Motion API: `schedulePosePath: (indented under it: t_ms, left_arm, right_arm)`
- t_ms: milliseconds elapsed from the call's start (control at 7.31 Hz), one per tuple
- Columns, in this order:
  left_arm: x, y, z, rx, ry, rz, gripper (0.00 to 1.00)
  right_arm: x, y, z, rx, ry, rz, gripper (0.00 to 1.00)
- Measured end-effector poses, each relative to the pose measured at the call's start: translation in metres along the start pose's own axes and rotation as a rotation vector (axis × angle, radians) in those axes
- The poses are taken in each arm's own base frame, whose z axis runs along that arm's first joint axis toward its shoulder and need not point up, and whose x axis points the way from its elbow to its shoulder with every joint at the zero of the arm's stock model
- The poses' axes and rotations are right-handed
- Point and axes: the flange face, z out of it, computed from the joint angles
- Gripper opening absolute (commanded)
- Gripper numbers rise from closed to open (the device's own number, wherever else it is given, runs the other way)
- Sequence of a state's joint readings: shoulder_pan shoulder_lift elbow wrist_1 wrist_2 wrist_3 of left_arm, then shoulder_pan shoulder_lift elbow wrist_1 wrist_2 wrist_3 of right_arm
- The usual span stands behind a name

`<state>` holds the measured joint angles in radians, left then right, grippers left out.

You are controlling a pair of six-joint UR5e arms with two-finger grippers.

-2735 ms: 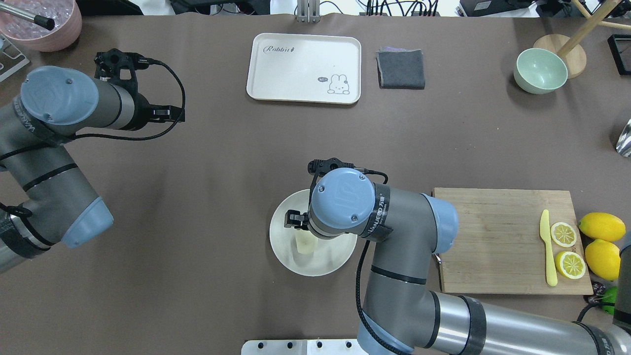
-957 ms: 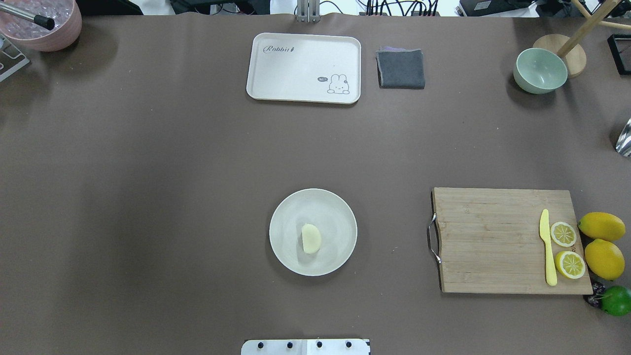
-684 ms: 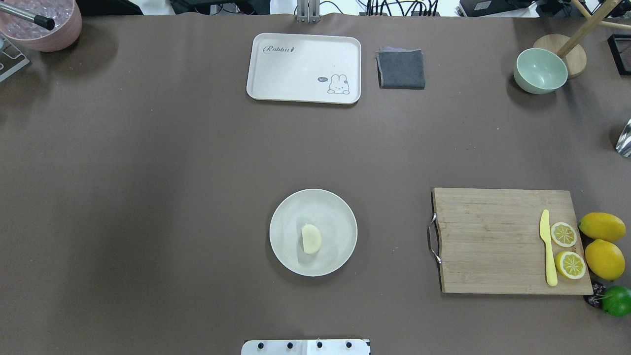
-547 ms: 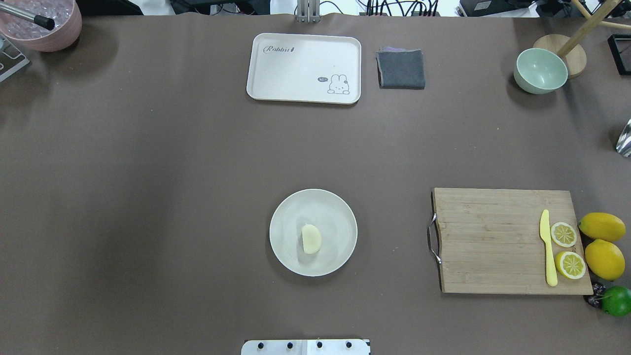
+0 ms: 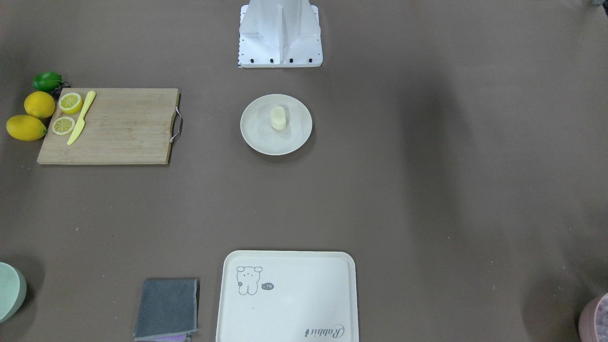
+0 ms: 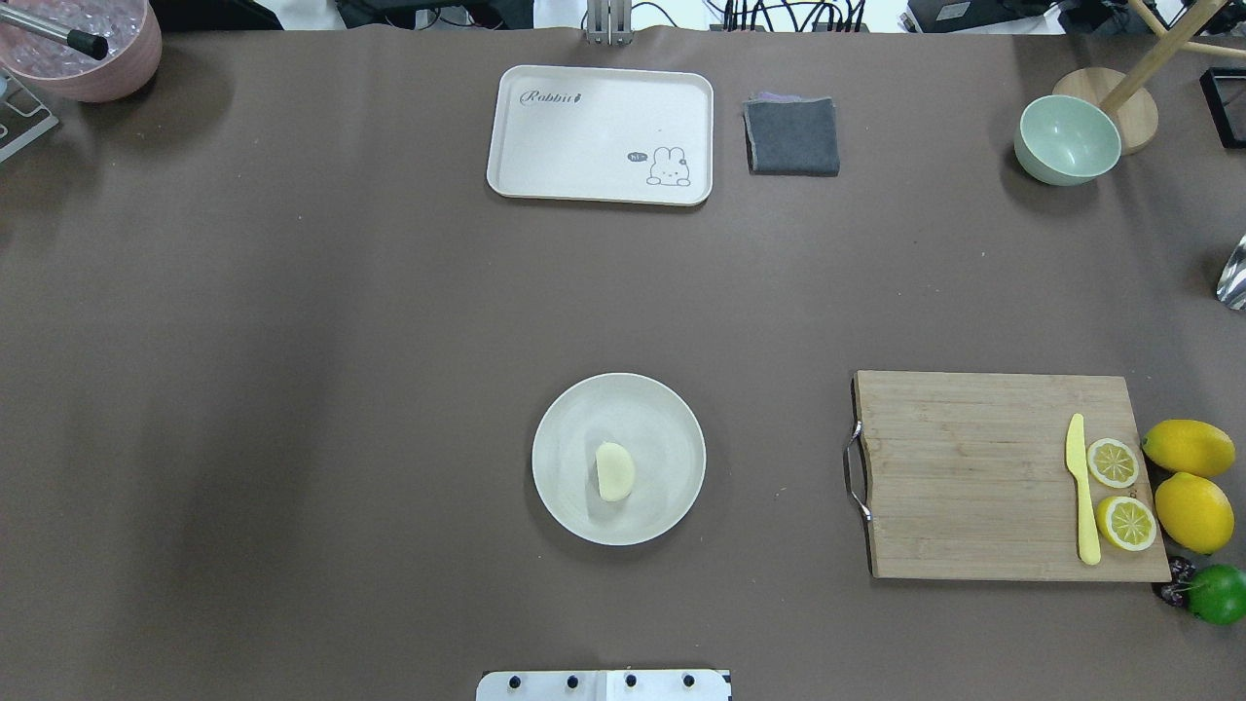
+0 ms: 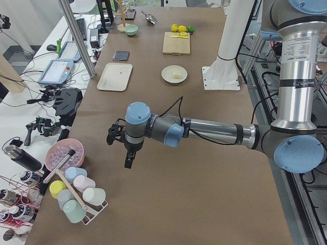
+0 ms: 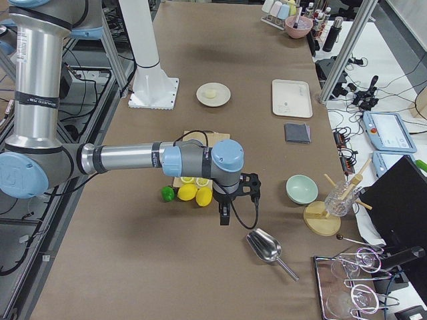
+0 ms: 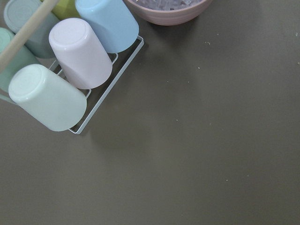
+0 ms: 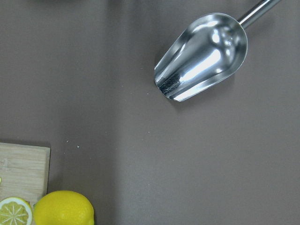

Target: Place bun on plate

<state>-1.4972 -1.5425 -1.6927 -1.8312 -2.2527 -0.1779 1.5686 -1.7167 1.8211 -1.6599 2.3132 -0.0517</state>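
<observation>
The pale cream bun (image 6: 614,471) lies on its own near the middle of the round off-white plate (image 6: 664,424), close to the robot's base; it shows too as bun (image 5: 278,118) on plate (image 5: 256,135). Nothing touches it. Both arms are drawn back off the table's middle. My left gripper (image 7: 127,159) hangs over bare table at the left end, near a cup rack. My right gripper (image 8: 223,217) hangs at the right end beside the lemons. Only the side views show them, and I cannot tell whether either is open or shut.
A wooden cutting board (image 6: 973,467) with a yellow knife, lemon slices and lemons (image 6: 1188,447) sits right of the plate. A cream tray (image 6: 601,133), grey cloth (image 6: 791,135) and green bowl (image 6: 1066,139) line the far edge. A metal scoop (image 10: 204,56) and cup rack (image 9: 70,70) lie at the ends.
Both arms have left the overhead view; earlier the right gripper stood over the plate at the bun. The bun has stayed put on the plate through the last second.
</observation>
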Motion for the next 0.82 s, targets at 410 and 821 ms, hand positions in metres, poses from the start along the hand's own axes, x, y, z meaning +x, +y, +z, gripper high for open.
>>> schedulePosePath:
  t_ms: [410, 821]
  left_arm:
    - [-0.0059, 0.0011, -0.0026, 0.004, -0.002, -0.011, 0.98]
    - [-0.0088, 0.0009, -0.0022, 0.004, -0.007, -0.015, 0.98]
  right_arm:
    - [-0.0054, -0.0073, -0.0065, 0.017, 0.001, 0.039, 1.00]
    - [-0.0070, -0.0097, -0.0084, 0.023, 0.002, 0.058, 1.00]
